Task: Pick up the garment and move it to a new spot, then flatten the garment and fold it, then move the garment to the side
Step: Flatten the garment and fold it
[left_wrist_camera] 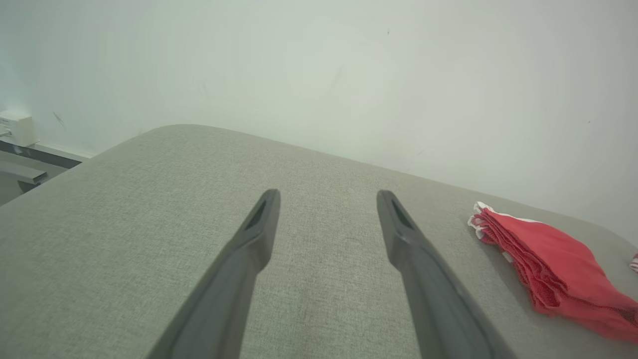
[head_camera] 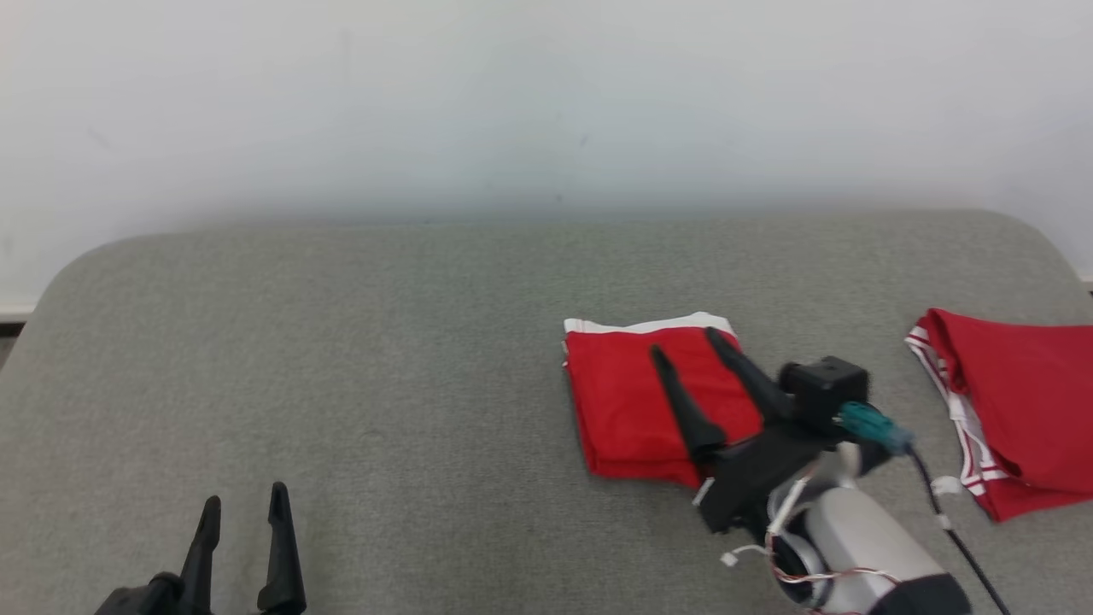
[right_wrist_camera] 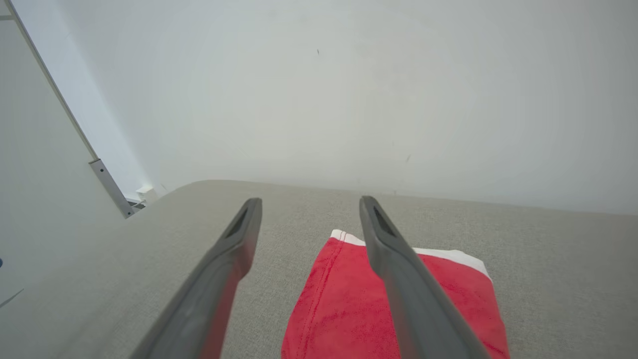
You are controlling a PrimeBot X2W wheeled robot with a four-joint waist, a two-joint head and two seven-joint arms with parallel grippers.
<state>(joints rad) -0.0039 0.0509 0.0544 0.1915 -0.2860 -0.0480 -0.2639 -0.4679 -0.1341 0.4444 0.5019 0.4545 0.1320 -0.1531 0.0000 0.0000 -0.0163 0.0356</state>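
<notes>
folded garment [head_camera: 628, 401] below right claw [head_camera: 683, 342] | second garment [head_camera: 1025, 401] right, well apart

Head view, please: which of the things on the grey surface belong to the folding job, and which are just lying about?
Job in hand:
folded red garment
right gripper, open over it
left gripper, open, holding nothing

Lying about, likely:
second red garment, striped trim, far right
</notes>
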